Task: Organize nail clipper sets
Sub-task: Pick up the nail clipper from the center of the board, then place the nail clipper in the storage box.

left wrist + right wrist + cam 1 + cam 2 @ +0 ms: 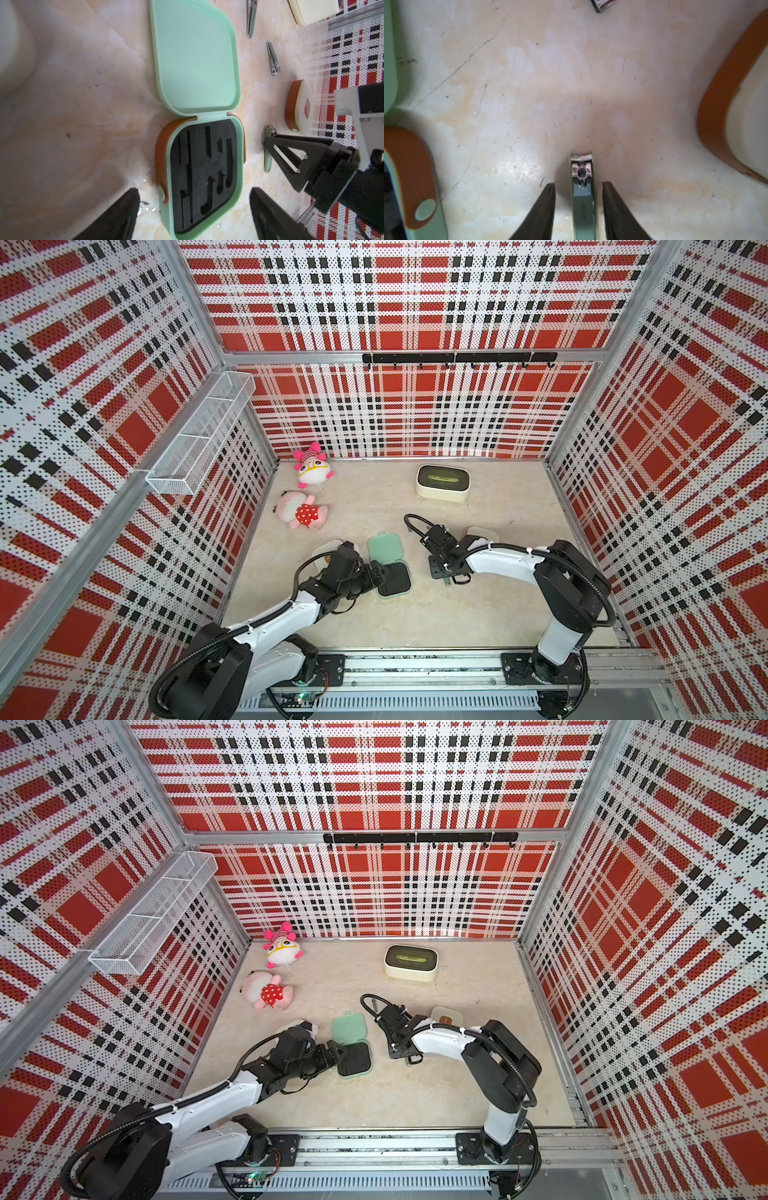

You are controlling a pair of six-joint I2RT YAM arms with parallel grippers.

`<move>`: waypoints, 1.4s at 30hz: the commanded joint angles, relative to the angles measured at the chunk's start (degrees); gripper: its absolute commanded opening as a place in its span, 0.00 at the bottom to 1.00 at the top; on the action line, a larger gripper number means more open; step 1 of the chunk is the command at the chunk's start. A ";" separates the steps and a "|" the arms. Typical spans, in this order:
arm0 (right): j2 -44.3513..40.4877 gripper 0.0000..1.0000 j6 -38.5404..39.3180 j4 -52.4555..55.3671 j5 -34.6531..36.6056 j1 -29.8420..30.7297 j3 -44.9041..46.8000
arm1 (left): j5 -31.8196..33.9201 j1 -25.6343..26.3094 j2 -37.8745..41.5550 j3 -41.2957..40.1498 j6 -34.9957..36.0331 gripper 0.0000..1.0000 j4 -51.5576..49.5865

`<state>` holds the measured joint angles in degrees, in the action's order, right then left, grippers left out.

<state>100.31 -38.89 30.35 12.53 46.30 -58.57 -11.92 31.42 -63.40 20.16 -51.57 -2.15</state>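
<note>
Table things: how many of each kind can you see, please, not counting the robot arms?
Pink plush toys: 2
Large cream box with dark oval window: 1
Rounded-square hinged cases, one mint green, two cream: 3
Small metal nail clippers: 3
Total: 9

Cream marbled bench (415, 614) is enclosed by red-black-white plaid walls (415, 302); white wire basket (199, 435) and black hook rail (457, 357) are mounted.

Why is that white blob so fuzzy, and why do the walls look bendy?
Left wrist view: the white blob is out of focus, probably too near the lens. In both top views a wide lens curves the plaid walls.
</note>
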 commanded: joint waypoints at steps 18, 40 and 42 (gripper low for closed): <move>-2.35 0.19 2.20 -2.33 -2.61 -0.07 1.57 | -2.06 2.54 -0.22 -0.37 -3.64 0.86 4.73; 8.69 0.16 5.05 -7.26 -4.69 10.59 -18.30 | -18.38 -16.81 -22.87 21.02 5.21 0.79 10.18; 9.56 0.16 4.67 -7.93 -4.85 11.00 -18.68 | -19.14 -16.75 -24.33 21.12 4.35 0.79 12.11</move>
<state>108.57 -33.34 23.83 7.97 56.64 -75.90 -27.73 14.92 -86.30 40.56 -46.37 5.69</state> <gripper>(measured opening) 0.212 0.789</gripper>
